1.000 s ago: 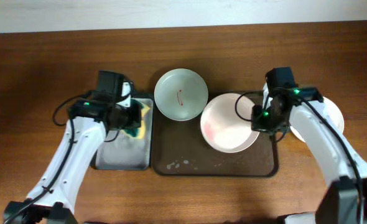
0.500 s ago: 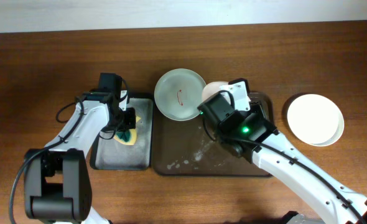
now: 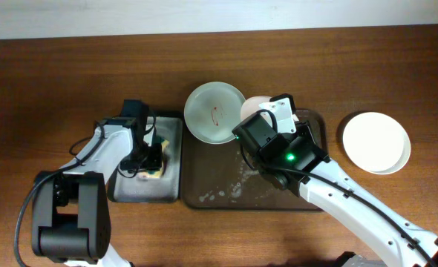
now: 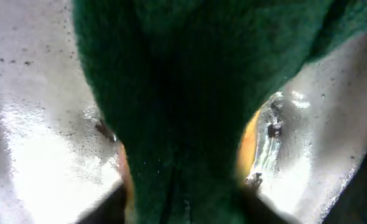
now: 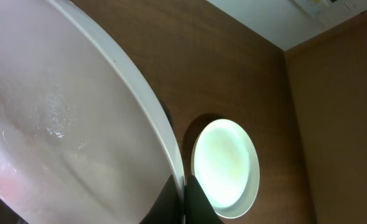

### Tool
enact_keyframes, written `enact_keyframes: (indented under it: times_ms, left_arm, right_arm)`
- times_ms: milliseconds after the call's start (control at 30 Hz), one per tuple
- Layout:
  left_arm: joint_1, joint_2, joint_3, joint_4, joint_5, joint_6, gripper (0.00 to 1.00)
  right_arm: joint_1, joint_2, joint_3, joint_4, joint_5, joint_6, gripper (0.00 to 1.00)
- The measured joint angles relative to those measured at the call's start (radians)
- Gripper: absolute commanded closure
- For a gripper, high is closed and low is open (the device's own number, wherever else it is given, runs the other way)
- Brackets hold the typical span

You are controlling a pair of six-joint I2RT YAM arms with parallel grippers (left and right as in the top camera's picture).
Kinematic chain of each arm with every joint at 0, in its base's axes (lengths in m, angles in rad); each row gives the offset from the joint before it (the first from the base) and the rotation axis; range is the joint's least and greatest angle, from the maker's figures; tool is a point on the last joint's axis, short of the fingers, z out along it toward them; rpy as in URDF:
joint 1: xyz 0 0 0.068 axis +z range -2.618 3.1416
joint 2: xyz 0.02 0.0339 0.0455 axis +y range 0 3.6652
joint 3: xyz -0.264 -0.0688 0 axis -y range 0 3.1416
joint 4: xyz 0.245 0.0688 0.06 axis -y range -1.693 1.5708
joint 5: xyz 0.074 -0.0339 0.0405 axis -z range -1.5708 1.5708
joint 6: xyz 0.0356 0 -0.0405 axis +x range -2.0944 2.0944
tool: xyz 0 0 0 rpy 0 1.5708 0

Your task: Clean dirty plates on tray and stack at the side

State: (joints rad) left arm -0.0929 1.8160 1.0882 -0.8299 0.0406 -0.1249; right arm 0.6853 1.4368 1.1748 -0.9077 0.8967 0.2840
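My right gripper (image 5: 183, 194) is shut on the rim of the pinkish white plate (image 5: 59, 124) and holds it tilted above the dark brown tray (image 3: 204, 194). In the overhead view only the plate's edge (image 3: 255, 106) shows behind the right arm. The pale green plate (image 3: 215, 111), with a red smear, rests on the tray's far left corner. The cream-white plate (image 3: 376, 141) lies on the table to the right and also shows in the right wrist view (image 5: 226, 165). My left gripper (image 3: 149, 159) is closing on a green and yellow sponge (image 4: 183, 93), pressed onto the small wet tray.
The small black tray (image 3: 126, 189) with a whitish, wet inside (image 4: 34, 143) lies left of the brown tray. Water drops and smears lie on the brown tray's front part (image 3: 219, 195). The wooden table (image 3: 56, 74) runs all round.
My right arm has swung from the tray's right side to over its middle, and the pinkish plate has gone from lying flat to tilted up. My left gripper has moved the sponge toward the small tray's front.
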Motion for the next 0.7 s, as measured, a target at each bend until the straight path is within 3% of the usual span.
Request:
enact_keyframes:
  times_ms: [33, 267, 300, 333, 367, 700]
  left_arm:
    - [0.0, 0.0, 0.0, 0.0, 0.002, 0.0, 1.0]
    - [0.0, 0.0, 0.0, -0.003, 0.004, 0.001, 0.98]
    - [0.0, 0.0, 0.003, -0.015, 0.004, 0.001, 0.57]
    - [0.0, 0.0, 0.003, -0.021, 0.004, 0.001, 0.3]
    - [0.0, 0.0, 0.023, -0.056, 0.003, -0.002, 0.12]
    - [0.0, 0.002, 0.078, 0.152, 0.004, -0.002, 0.12]
  right_arm:
    - [0.0, 0.0, 0.0, 0.0, 0.0, 0.0, 0.96]
    - [0.0, 0.0, 0.0, 0.0, -0.001, 0.0, 0.96]
    - [0.0, 0.0, 0.0, 0.0, -0.002, 0.0, 0.96]
    - [0.0, 0.0, 0.0, 0.0, -0.003, 0.0, 0.96]
    - [0.0, 0.0, 0.0, 0.0, -0.004, 0.0, 0.96]
    - [0.0, 0.0, 0.0, 0.0, -0.016, 0.001, 0.96]
